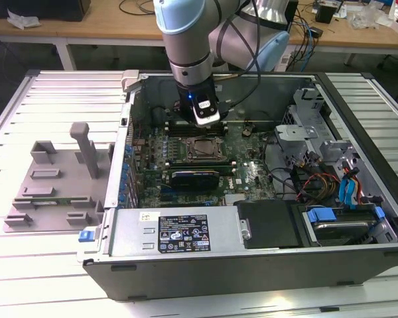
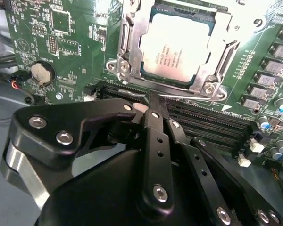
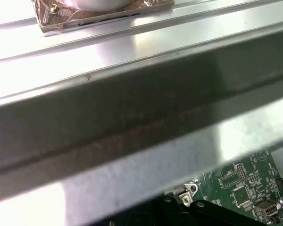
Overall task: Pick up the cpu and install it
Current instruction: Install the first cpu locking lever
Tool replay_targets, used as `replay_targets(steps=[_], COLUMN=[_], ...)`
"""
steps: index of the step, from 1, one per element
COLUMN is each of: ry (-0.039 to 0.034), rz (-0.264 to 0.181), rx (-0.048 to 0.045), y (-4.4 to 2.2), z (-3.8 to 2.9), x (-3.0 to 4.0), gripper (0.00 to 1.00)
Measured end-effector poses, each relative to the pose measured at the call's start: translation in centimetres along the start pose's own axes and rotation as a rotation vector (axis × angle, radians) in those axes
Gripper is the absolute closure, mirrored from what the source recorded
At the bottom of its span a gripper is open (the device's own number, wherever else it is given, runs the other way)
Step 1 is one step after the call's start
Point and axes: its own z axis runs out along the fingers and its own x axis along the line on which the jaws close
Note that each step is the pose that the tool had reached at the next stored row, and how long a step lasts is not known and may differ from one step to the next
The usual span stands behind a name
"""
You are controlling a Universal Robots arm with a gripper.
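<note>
At centre of the exterior view, the tool (image 1: 205, 119) hangs just above the green motherboard (image 1: 252, 175) inside the open grey computer case (image 1: 252, 265), which lies on its side on the ribbed metal surface (image 1: 53, 99). The small flat square cpu with a shiny silver-grey top (image 2: 177, 47) already lies within the metal-edged socket frame (image 2: 127, 37), near the top centre of the second wrist view, so it appears placed. The tool's black fingers (image 2: 153, 117) come together to a point in the lower half of that view with nothing between them: clenched and empty. They stand just short of the frame's lower edge, over the black memory slots (image 2: 212, 125).

Room is tight: case walls enclose the board. A grey plastic tray with upright posts (image 1: 53, 179) sits well apart at the exterior view's left.
</note>
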Motion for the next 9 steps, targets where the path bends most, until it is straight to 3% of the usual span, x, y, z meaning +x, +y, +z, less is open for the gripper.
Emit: replay_targets(steps=[9], ry=[-0.0034], rz=[-0.001], rx=[0.0007], y=[-0.05], z=[0.08], x=[0.24], gripper=[0.89])
